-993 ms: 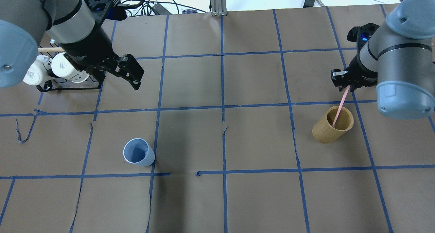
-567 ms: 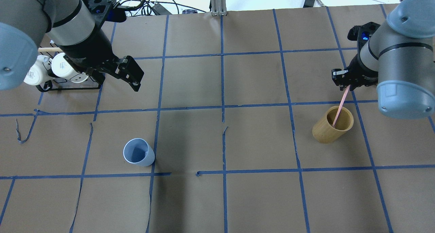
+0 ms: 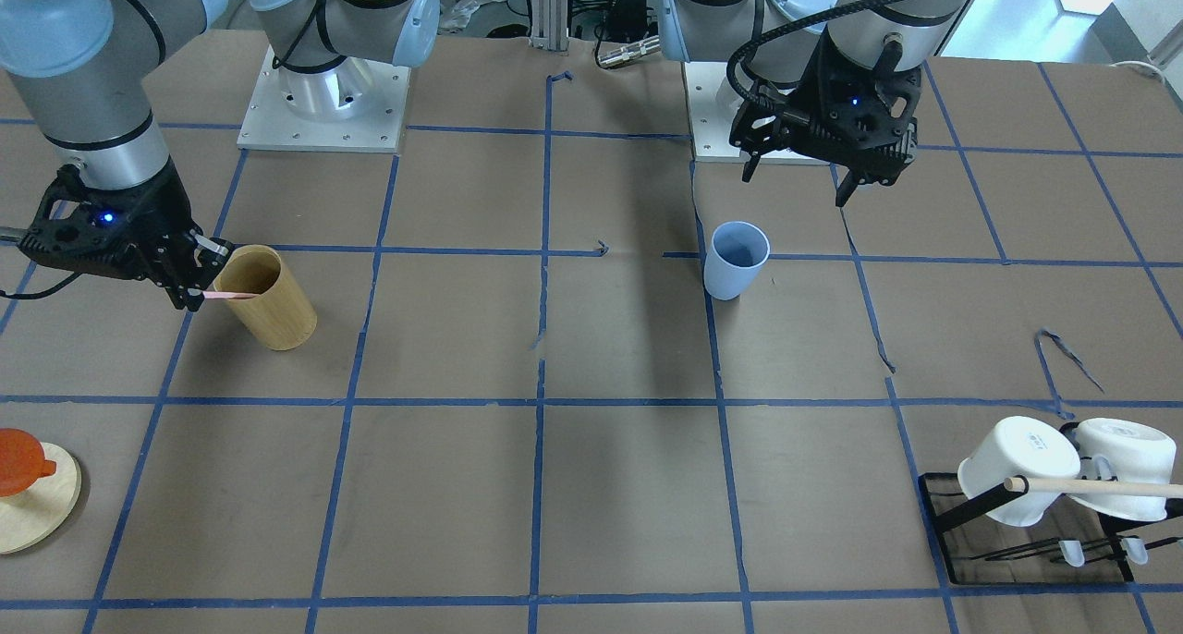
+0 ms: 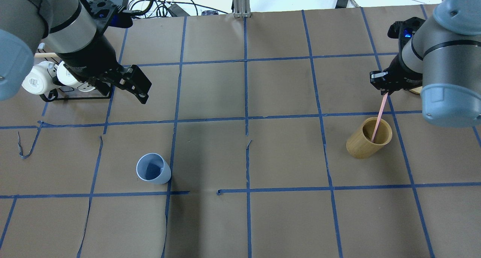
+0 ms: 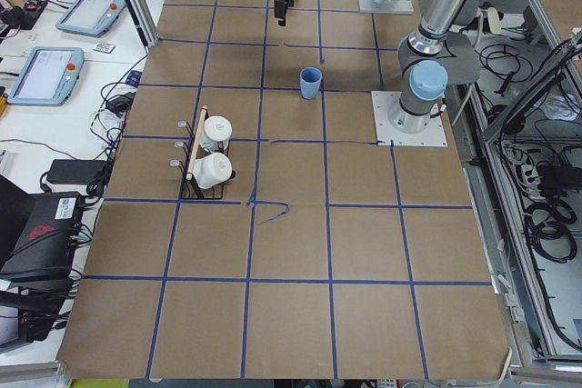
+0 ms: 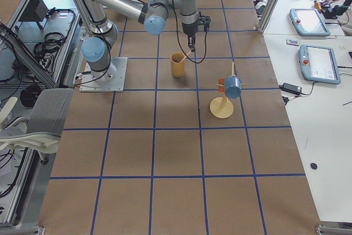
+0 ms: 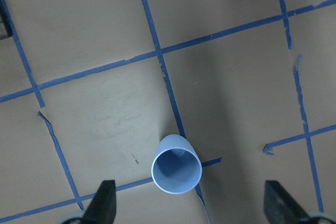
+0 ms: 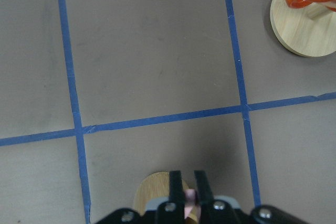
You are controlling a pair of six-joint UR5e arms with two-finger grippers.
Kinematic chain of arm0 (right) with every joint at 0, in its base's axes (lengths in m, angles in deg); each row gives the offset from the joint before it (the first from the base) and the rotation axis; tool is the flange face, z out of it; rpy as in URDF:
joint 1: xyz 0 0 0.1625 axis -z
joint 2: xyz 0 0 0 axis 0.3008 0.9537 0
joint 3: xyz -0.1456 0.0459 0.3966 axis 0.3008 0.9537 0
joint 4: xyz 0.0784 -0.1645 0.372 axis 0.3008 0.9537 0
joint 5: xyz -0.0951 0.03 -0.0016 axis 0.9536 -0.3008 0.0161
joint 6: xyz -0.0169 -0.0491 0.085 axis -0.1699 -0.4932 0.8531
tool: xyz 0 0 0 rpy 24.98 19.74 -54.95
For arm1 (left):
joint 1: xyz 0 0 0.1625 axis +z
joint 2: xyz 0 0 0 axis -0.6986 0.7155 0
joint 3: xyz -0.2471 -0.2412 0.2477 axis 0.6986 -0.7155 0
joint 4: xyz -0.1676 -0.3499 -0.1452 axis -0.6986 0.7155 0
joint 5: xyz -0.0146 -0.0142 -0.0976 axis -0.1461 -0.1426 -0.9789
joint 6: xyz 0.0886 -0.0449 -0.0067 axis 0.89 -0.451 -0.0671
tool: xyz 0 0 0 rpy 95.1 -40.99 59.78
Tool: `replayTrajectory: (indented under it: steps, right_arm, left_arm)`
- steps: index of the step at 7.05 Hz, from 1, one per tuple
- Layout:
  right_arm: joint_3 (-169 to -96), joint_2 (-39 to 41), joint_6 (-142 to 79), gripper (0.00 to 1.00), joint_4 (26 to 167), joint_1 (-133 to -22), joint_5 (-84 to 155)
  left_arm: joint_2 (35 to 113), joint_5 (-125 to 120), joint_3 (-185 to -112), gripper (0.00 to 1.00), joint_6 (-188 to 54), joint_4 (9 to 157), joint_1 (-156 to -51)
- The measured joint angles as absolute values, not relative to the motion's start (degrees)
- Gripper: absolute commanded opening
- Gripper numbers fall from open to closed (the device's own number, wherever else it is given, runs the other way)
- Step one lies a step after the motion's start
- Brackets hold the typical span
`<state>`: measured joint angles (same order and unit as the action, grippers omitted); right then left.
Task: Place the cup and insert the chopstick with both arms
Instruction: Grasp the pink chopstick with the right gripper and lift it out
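Movement first: compared with a second ago, my right hand (image 3: 192, 287) has risen and drawn a little away. The chopstick (image 3: 227, 295), which it pinches by the upper end, now stands steeper in the wooden cylinder (image 3: 268, 306), and its lower end is not yet out.

In the facing view the cup (image 3: 736, 261) stands upright on my left half of the desk (image 3: 591, 486). My left hand (image 3: 797, 186) hangs above and behind it, wide open, holding nothing.

From overhead, the left hand has retreated toward the far left and is well apart from the cup, so I judge the placing finished.

The right side view shows my right arm bent over the cylinder.

My left wrist camera looks down into the empty cup.

My right wrist camera shows the hand closed on the pink stick.
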<state>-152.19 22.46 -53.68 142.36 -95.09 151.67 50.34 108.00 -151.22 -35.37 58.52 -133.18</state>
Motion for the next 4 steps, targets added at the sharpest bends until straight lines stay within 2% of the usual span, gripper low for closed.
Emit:
replayTrajectory:
  steps: [2, 4]
  right_arm:
    - [-148.76, 22.80, -53.68, 0.00, 137.49, -95.11, 151.28]
    - [-141.52, 22.98, -53.68, 0.00, 127.74, -95.17, 149.72]
  left_arm:
    - [50.17, 108.02, -151.49, 1.00, -35.11, 58.54, -132.92]
    - [50.10, 108.04, -152.12, 1.00, -34.35, 58.59, -132.05]
